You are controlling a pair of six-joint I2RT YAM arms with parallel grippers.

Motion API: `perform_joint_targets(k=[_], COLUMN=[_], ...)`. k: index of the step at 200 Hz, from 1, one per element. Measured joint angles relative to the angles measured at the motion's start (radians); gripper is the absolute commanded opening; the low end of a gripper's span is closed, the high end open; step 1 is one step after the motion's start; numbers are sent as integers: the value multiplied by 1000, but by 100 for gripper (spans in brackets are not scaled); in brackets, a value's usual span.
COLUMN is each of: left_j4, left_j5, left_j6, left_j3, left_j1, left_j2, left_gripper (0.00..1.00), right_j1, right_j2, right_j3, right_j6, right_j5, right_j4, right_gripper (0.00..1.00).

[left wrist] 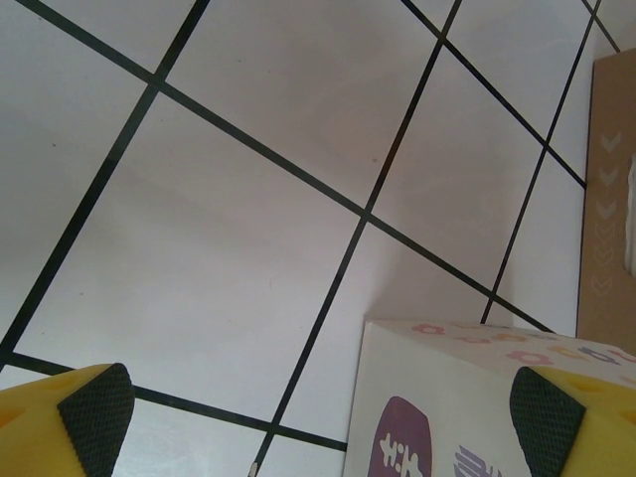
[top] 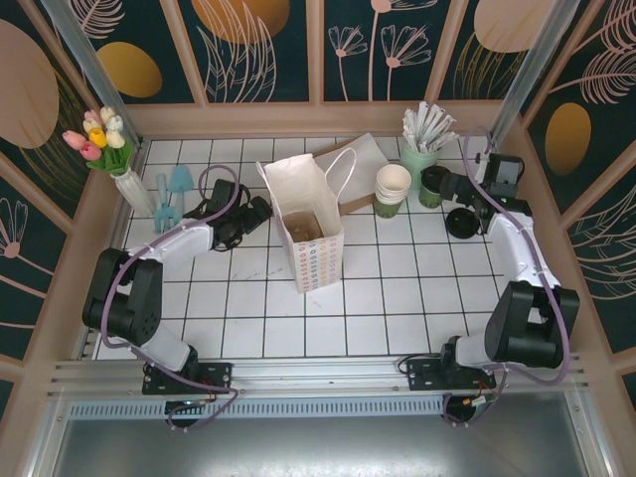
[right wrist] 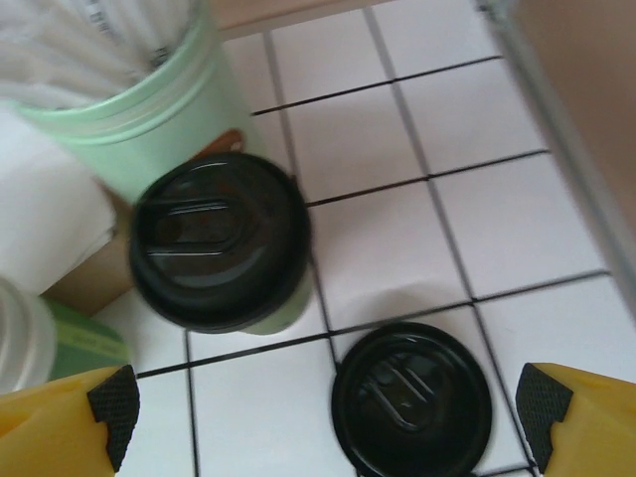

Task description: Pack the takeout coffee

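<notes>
Right gripper (right wrist: 328, 405), wide and empty: cup (right wrist: 219, 243) ahead-left, lidded for packing. Left gripper (left wrist: 320, 407), wide, just beside bag (left wrist: 467, 397), probably to steady it.

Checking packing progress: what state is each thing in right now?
paper bag: upright, mouth open
takeout coffee: lidded, upright, outside the bag
loose lid: flat on the table
cup stack: upright, unlidded
left end effector: open, empty
right end effector: open, empty
</notes>
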Motion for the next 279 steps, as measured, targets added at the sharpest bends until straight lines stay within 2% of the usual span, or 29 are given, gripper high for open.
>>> perform_joint_targets(k=[30, 96, 178, 279], left_j4=[-6, -18, -26, -26], left_j5=[-5, -29, -48, -50], left_j6=[4, 13, 15, 18], left_j3=[0, 0, 0, 0], left_j1=[0, 0, 0, 0], left_j2=[0, -7, -7, -7], left_gripper=[99, 98, 99, 98], right_j1=[-7, -21, -22, -22], right_j2=[93, 270, 393, 404], right_j3=[8, 108, 225, 233], right_j6=[-51, -128, -145, -145], right_j5=[-126, -247, -278, -344], right_j4=[85, 94, 95, 95], right_gripper=[99, 99, 99, 99])
